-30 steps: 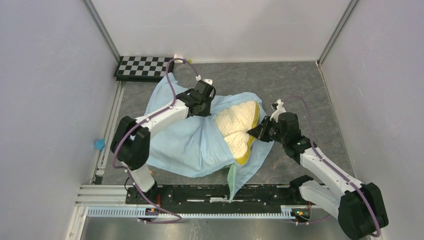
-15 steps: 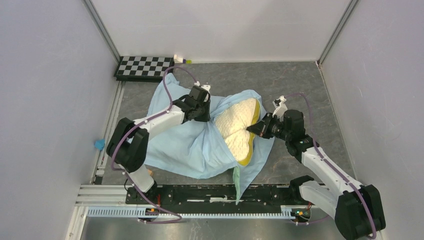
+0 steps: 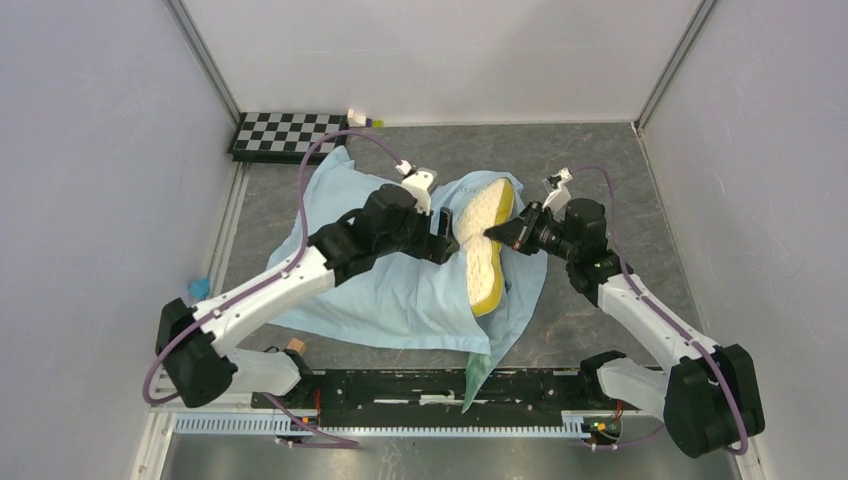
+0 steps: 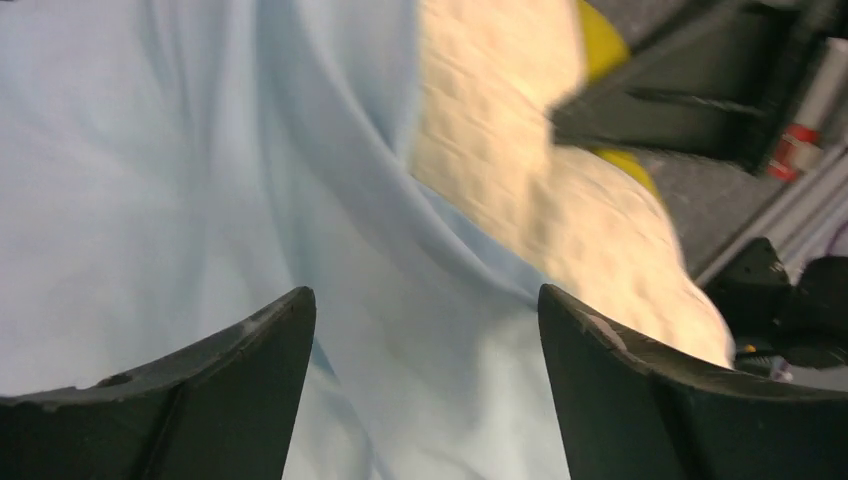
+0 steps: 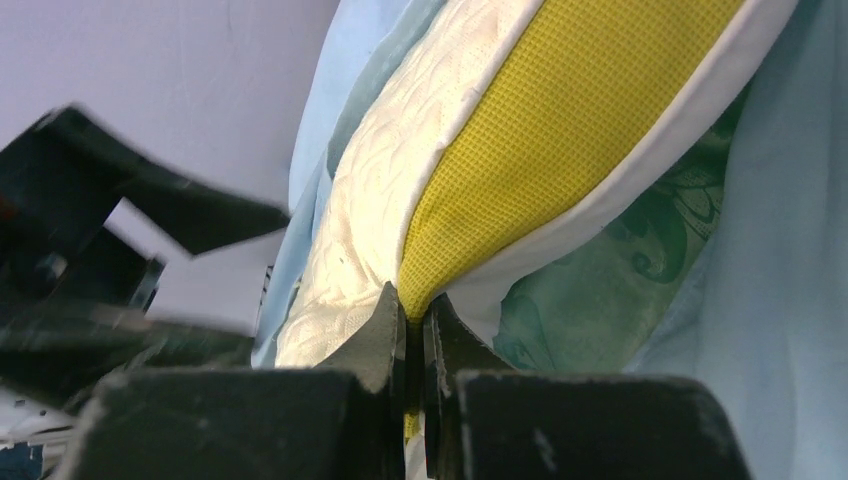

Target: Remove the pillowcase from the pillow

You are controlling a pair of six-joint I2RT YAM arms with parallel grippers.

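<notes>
The pillow (image 3: 485,255) pinched at its edge

Overhead: it lies mid-way across the table (image 3: 600,170) on the spread pillowcase (image 3: 400,295).
Left wrist: the left gripper (image 4: 422,300) gapes wide over blue cloth, holding nothing.
Right wrist: the right gripper (image 5: 413,305) clamps tight on the pillow's yellow edge.

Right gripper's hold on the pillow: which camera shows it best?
Right wrist: the right gripper is seen close up, shut on the pillow at its yellow side band. Top external shows it at the pillow's edge, too small to judge contact. Left wrist shows only a dark blur beyond the pillow.
</notes>
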